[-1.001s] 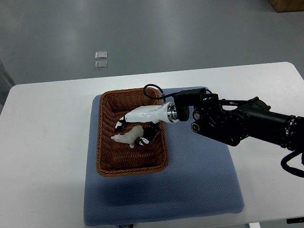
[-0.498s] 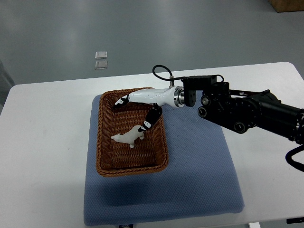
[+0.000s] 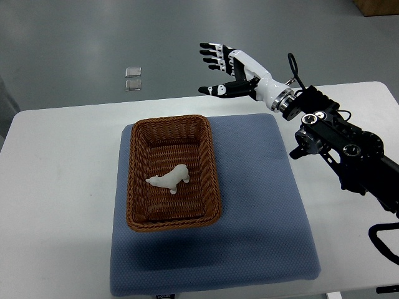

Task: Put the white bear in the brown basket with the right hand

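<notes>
The white bear (image 3: 169, 179) lies on its side inside the brown wicker basket (image 3: 208, 163), near the basket's middle. My right hand (image 3: 222, 68) is raised well above and behind the basket's far right corner, over the table's back edge. Its white and black fingers (image 3: 212, 53) are spread and hold nothing. The black right arm (image 3: 340, 140) comes in from the right edge. No left arm shows.
The basket sits on a blue-grey mat (image 3: 262, 205) that covers the middle of the white table (image 3: 56, 187). Two small clear squares (image 3: 132, 78) lie on the grey floor beyond the table.
My right hand has let go of the bear, lifted out of the basket and swung up and back to the right. The bear stays where it landed in the basket.
</notes>
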`<state>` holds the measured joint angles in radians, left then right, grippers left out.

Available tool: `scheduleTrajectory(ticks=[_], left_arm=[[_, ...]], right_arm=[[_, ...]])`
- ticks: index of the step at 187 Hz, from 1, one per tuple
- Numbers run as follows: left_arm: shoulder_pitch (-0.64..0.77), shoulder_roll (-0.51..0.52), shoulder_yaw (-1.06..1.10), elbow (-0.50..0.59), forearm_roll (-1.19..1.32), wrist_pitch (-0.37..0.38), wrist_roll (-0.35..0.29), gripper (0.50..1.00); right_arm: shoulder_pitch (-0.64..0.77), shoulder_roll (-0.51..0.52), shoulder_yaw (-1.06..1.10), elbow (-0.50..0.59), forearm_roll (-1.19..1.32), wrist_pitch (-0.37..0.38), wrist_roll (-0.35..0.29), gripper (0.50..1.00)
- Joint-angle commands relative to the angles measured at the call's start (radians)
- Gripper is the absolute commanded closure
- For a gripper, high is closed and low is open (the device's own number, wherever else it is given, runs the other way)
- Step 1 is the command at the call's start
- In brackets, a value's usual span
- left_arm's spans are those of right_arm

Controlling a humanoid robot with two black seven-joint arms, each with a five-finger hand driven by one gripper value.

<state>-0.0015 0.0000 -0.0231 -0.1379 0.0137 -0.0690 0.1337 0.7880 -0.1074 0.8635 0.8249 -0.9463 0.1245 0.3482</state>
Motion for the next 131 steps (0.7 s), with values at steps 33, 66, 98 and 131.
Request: scheduleTrajectory(ticks=[33, 66, 98, 131], left_arm=[[0.0, 0.0, 0.0, 0.0, 0.0, 0.0, 0.0, 0.5], [0.0, 0.0, 0.0, 0.0, -0.001, 0.0, 0.0, 0.5], [0.0, 0.0, 0.0, 0.0, 0.0, 0.0, 0.0, 0.5], [0.0, 0.0, -0.001, 0.0, 0.0, 0.0, 0.0, 0.5]], right_arm=[[-0.098, 0.055, 0.138, -0.049, 0.242, -0.137, 0.106, 0.591], [-0.101, 0.069, 0.14, -0.104, 0.448, -0.241, 0.127, 0.591], [-0.101, 0.068, 0.138, -0.148, 0.607, -0.279, 0.126, 0.591], [-0.104, 0.064, 0.12, -0.182, 0.606, -0.279, 0.124, 0.579]])
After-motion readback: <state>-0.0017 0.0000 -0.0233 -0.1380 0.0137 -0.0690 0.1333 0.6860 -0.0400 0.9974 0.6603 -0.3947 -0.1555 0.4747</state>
